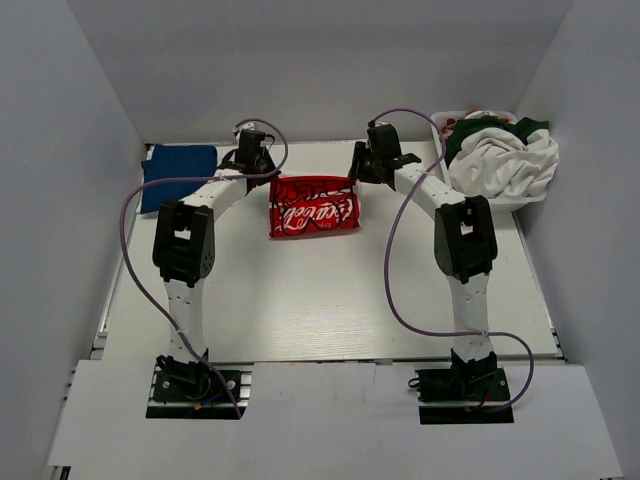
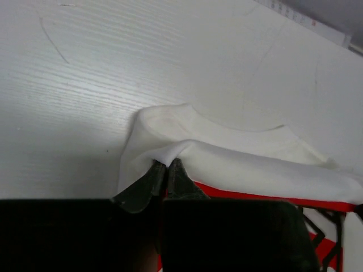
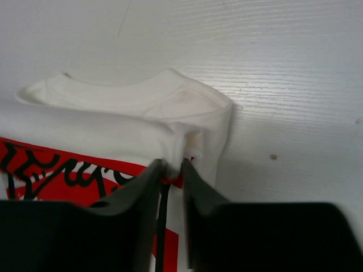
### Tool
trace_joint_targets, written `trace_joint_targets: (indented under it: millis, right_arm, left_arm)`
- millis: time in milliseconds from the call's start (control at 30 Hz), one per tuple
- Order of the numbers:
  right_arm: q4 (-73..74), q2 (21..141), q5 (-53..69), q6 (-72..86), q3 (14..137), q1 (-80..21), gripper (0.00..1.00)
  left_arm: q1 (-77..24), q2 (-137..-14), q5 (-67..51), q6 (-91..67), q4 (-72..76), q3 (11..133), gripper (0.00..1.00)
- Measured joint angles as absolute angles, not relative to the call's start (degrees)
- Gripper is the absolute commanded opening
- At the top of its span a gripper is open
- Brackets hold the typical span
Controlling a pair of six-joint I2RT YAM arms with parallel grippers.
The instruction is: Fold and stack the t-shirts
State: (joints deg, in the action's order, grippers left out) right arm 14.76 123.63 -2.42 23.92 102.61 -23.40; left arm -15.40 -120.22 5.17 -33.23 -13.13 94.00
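A white t-shirt with a red chest print (image 1: pixel 312 212) lies partly folded at the middle back of the table. My left gripper (image 1: pixel 262 172) is shut on its far left edge; in the left wrist view the gripper (image 2: pixel 166 165) pinches a raised fold of white cloth (image 2: pixel 238 164). My right gripper (image 1: pixel 358 170) is partly open on the far right edge; in the right wrist view the gripper (image 3: pixel 171 165) has the shirt (image 3: pixel 125 113) between its fingers at the fold. A folded royal-blue t-shirt (image 1: pixel 178 172) lies at the back left.
A white basket (image 1: pixel 530 198) at the back right holds a heap of white t-shirts (image 1: pixel 505 160) with a dark green one (image 1: pixel 520 127) among them. White walls enclose the table on three sides.
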Motion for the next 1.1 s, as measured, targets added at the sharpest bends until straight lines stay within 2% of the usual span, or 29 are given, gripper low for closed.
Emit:
trace_joint_targets:
  millis: [33,67,100,133,233,333,533,667,867,1000,1100]
  right_arm:
    - [14.3,125.3,-2.1,23.5,103.8,-23.0,0.68]
    - [14.2,126.7,-1.7,23.1,104.9,-22.7,0.82]
    - [14.3,128.2,-1.0,22.5,106.4,-22.3,0.90]
    - [14.6,129.7,-0.4,21.8,108.3,-21.9,0.90]
    - [15.0,130.9,1.3,19.3,110.5,-21.1,0.90]
    - [14.4,128.0,2.6,17.9,108.7,-20.8,0.90]
    - [9.9,110.5,12.5,18.5,91.0,-22.3,0.90]
    - [4.6,105.3,18.9,20.9,85.0,-24.6,0.90]
    - [-4.7,111.5,28.0,27.0,78.8,-25.5,0.90]
    - [-8.1,120.9,29.6,30.8,77.8,-23.3,0.90]
    - [-12.9,122.2,31.7,33.5,77.1,-21.2,0.90]
  left_arm:
    - [-15.2,-121.9,5.4,-33.4,-13.5,95.7,0.61]
    - [-14.9,-123.3,5.5,-33.1,-14.2,97.4,0.81]
    - [-14.6,-125.0,5.6,-33.4,-15.1,99.9,0.97]
    - [-14.2,-126.6,5.5,-33.5,-15.6,102.5,1.00]
    - [-13.2,-129.4,4.6,-33.7,-17.6,108.8,1.00]
    - [-12.5,-128.5,2.9,-33.4,-18.0,109.8,1.00]
    - [-13.5,-121.3,-4.8,-32.2,-15.0,99.5,1.00]
    - [-14.7,-120.4,-10.2,-32.5,-12.9,95.1,1.00]
    - [-15.2,-123.2,-14.7,-33.5,-11.3,93.6,1.00]
    - [-14.8,-128.3,-15.8,-34.2,-10.7,95.3,1.00]
    - [-14.3,-130.7,-16.9,-34.9,-10.2,98.7,1.00]
